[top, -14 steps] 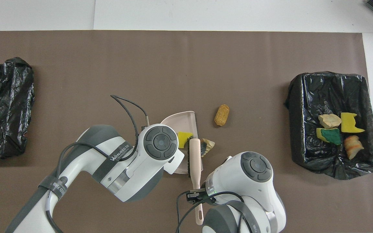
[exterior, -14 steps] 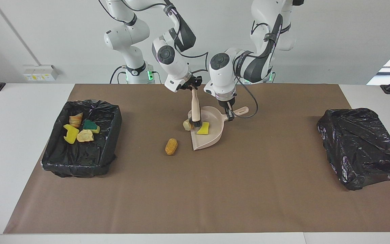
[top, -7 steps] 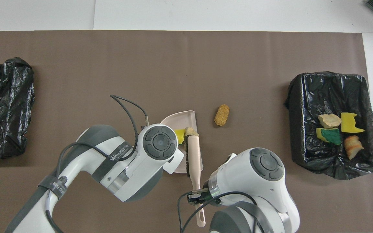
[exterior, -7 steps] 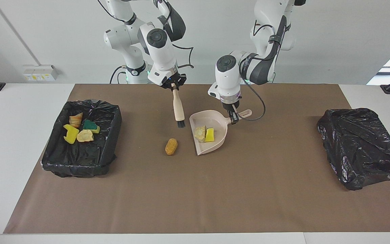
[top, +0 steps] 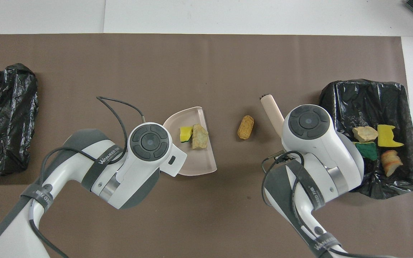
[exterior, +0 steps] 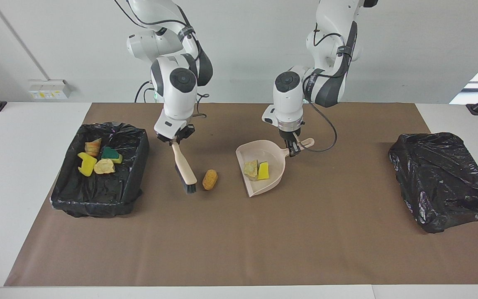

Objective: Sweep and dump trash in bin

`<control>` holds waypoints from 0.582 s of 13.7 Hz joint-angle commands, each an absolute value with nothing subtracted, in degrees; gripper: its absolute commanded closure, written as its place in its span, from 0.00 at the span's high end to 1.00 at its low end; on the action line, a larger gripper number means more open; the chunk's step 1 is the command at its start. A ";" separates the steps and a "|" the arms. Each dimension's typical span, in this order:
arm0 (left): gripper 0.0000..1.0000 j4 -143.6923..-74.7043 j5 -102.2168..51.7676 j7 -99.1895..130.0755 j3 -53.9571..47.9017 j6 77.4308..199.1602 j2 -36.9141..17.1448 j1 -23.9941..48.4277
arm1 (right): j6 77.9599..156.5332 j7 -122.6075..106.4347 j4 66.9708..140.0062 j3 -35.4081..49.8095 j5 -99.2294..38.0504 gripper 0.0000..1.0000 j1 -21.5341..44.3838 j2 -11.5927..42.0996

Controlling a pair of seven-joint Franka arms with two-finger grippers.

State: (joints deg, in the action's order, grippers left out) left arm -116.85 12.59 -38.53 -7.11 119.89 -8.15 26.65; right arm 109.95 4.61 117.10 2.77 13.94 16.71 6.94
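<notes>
Pink dustpan: holds 2 trash pieces, a tan bread bit and a yellow sponge.
Loose trash: 1 orange bread piece on the brown mat, near the brush bristles.
Lined bin: 4 pieces inside.
Facing view only: right gripper pinches the brush handle; left gripper pinches the dustpan handle.
Overhead view: both grippers hidden under wrists.
Crumpled bag: 1, at the left arm's end.

Legible text is confined to the overhead view. The marking "WANJEED", followed by characters too small to be read, is printed on the dark strap of the left arm. A partly legible marking of the same kind is borne by the right arm.
</notes>
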 commanded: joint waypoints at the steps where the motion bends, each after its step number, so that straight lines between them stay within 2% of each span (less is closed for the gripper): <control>1: 0.00 -118.48 13.54 -38.06 -7.29 121.64 -7.29 25.84 | 109.52 3.52 115.40 3.95 12.76 0.00 16.96 10.98; 4: 0.00 -118.48 13.45 -37.88 -7.29 121.73 -7.29 25.84 | 107.76 2.02 117.33 4.13 -4.27 0.00 20.02 9.67; 8: 0.00 -118.83 13.45 -37.97 -7.29 121.73 -7.29 25.05 | 109.34 2.72 121.29 4.13 -24.75 0.00 24.59 7.04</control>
State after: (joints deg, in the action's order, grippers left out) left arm -117.06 12.59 -38.46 -7.12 119.98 -8.16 26.14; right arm 108.81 3.85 118.31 4.09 -18.00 22.95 9.82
